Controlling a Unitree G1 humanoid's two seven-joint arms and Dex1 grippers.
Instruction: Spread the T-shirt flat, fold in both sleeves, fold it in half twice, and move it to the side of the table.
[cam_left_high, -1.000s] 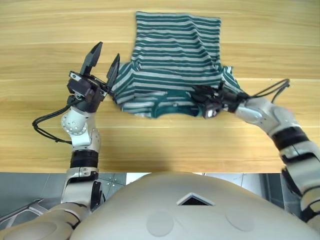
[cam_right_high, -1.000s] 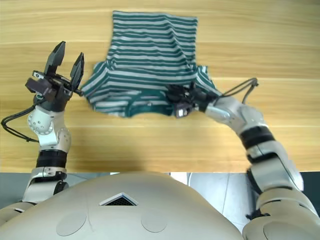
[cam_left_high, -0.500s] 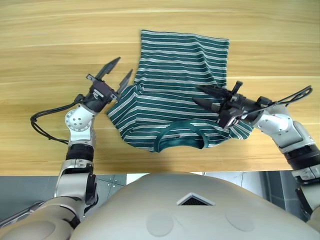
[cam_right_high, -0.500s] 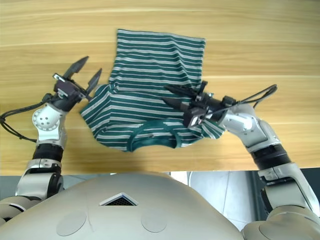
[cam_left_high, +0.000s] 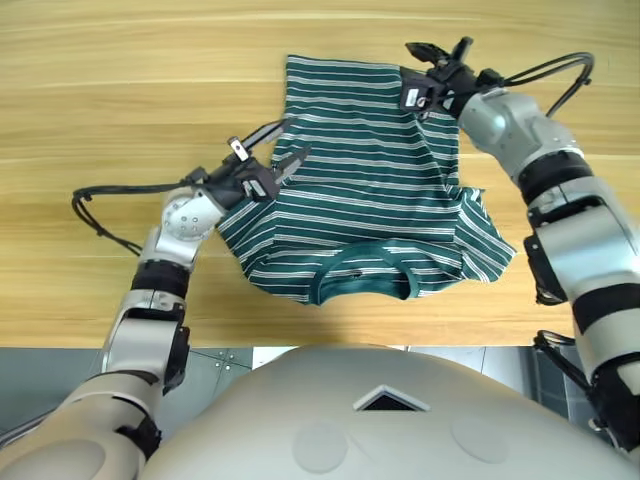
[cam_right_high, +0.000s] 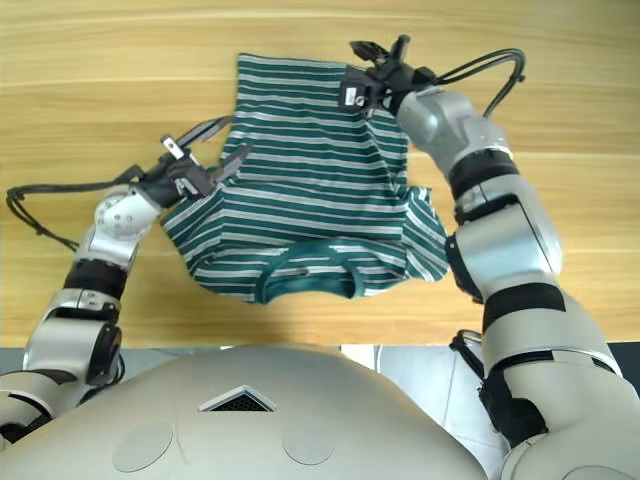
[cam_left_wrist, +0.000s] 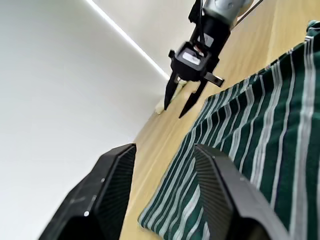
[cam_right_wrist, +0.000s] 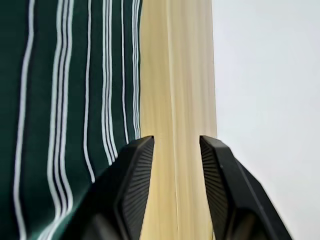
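Your green striped T-shirt lies on the wooden table, collar near, hem far. Your left gripper hovers at its left edge, fingers apart. Your right gripper, fingers also apart, is over the hem's far right corner.

Grey floor tiles low in the head views — plain white wall behind.
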